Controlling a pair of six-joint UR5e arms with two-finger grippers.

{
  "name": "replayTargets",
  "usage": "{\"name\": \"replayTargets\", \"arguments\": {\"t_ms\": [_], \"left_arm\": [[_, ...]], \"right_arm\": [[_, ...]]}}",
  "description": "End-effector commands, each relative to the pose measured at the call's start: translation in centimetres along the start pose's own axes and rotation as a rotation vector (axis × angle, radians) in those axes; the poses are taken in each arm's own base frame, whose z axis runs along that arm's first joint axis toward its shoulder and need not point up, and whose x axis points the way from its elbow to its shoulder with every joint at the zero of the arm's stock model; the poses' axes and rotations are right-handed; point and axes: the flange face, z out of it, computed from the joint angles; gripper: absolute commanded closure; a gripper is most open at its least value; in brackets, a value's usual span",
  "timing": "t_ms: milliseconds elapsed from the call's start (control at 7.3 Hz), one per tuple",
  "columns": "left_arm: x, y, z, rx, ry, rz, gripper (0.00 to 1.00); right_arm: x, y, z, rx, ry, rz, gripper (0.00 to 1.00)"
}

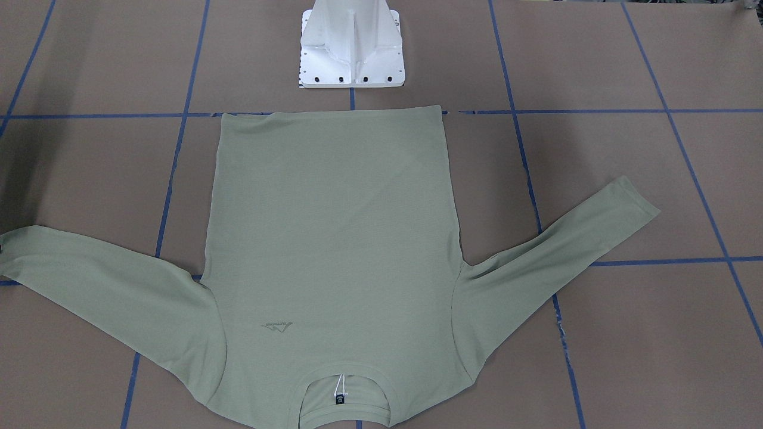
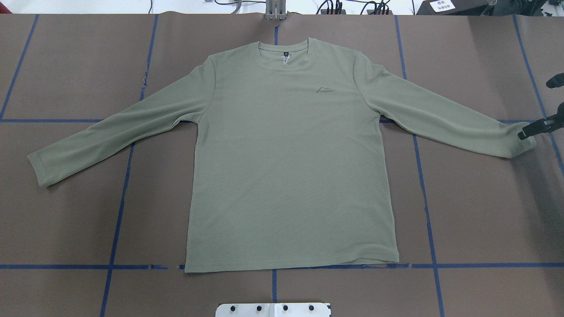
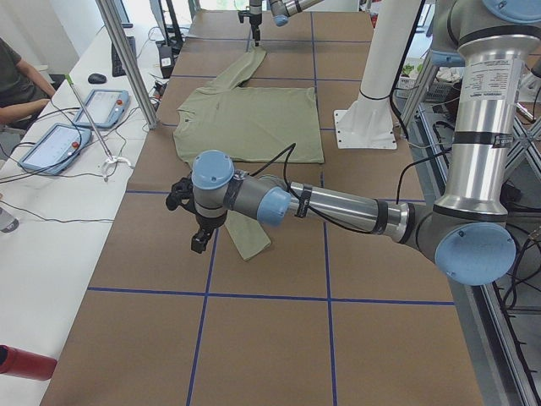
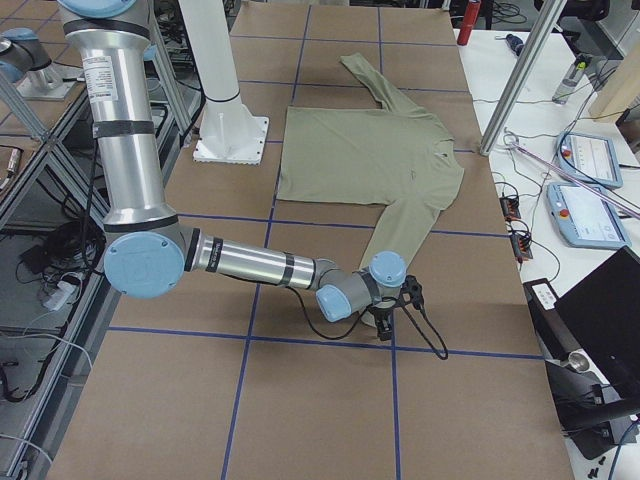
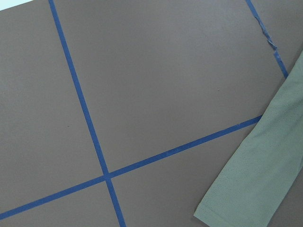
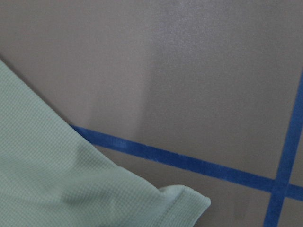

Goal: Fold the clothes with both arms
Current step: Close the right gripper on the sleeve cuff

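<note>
Tabletop (image 2: 66, 220): shirt cuff (image 2: 513, 145) beside right gripper (image 2: 526, 133).

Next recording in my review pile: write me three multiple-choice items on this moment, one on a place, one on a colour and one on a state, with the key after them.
1. Where does the collar of the shirt lie?
A. on the side far from the white pedestal
B. against the pedestal
C. tucked under a sleeve

2. What colour are the tape lines on the table?
A. red
B. blue
C. yellow

3. How does the shirt lie?
A. folded in half
B. bunched in a heap
C. spread flat with both sleeves out

Key: 1 A, since the hem is the edge next to the pedestal; 2 B, since a blue grid crosses the brown surface; 3 C, since the body lies flat and each sleeve angles outward.
</note>
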Motion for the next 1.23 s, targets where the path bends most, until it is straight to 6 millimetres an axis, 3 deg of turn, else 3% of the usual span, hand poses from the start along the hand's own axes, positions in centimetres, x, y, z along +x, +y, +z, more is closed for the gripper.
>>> {"name": "replayTargets", "arguments": {"t_ms": [0, 411, 822, 1096], "left_arm": [[0.07, -0.06, -0.07, 0.002, 0.000, 0.000, 0.00], [0.29, -0.16, -0.27, 0.006, -0.001, 0.003, 0.00], [0.43, -0.35, -0.39, 0.009, 0.001, 0.006, 0.00], [0.41, -0.35, -0.39, 0.009, -0.001, 0.006, 0.00]], "right_arm": [[-0.66, 0.05, 0.56, -0.010, -0.004, -0.011, 0.00], [-0.71, 0.13, 0.63, -0.012, -0.004, -0.011, 0.02], [-0.56, 0.31, 0.76, -0.018, -0.006, -0.007, 0.11], [-0.32, 0.66, 0.92, -0.023, -0.004, -0.003, 0.10]]}}
